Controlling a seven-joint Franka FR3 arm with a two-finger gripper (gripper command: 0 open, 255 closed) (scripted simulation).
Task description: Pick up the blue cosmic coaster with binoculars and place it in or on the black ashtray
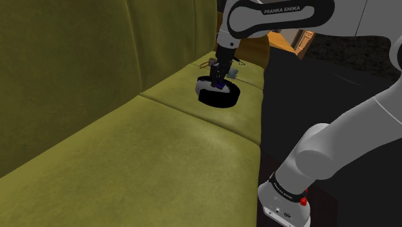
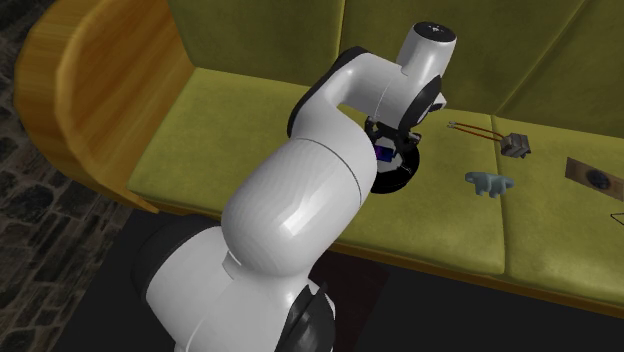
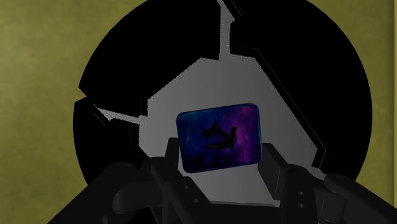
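Observation:
The blue-purple coaster with a dark binoculars figure sits between my black fingers, which clasp it at its sides. It hangs right over the grey inner floor of the round black ashtray, which has notches in its rim. In the shoulder view my gripper points down over the ashtray on the far sofa cushion, with the coaster at its tips. In the second exterior view the arm covers much of the ashtray; a bit of the coaster shows.
An olive-green sofa carries everything. Past the ashtray lie a small grey-blue object, a dark piece with a wire and a brown board. A curved wooden armrest ends the sofa; the backrest rises close by.

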